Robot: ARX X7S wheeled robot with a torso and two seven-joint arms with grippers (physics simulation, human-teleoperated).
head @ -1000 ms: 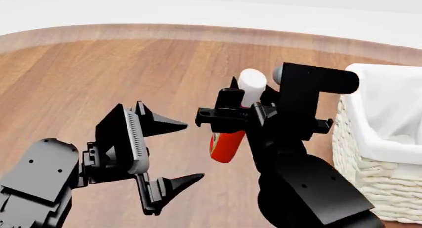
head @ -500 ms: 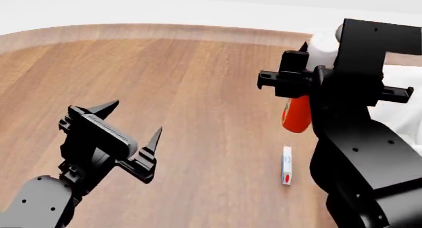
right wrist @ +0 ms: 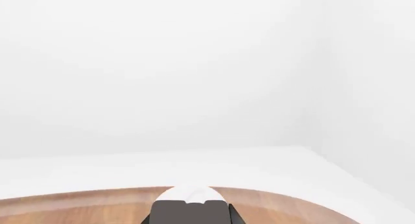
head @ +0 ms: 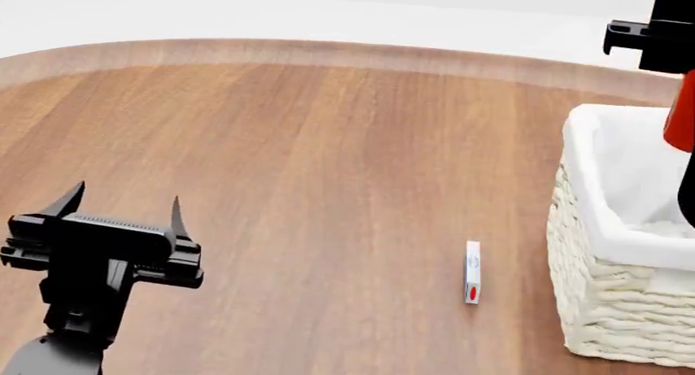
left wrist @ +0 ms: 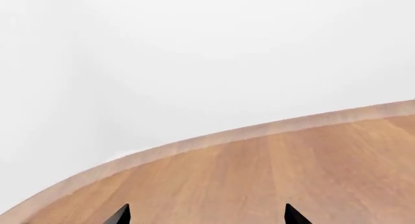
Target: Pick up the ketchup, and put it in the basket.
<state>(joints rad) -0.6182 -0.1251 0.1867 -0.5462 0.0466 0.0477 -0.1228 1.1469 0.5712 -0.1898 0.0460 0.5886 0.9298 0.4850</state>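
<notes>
Wide brown wooden tabletop [head: 325,163] filling scene. Large cream woven wicker basket [head: 608,310] with white liner sitting at table's right side. Right gripper [head: 662,37], black, showing only partly at view's right edge, hanging above basket; jaws pinching orange-red plastic ketchup bottle [head: 682,123]. Bottle hanging over basket opening, long axis seemingly near upright; white cap [right wrist: 190,194] peeking past gripper. Release likely next. Left gripper [head: 120,208] idling well apart, jaws spread, holding nothing. Small white carton [head: 473,271] lying near basket.
</notes>
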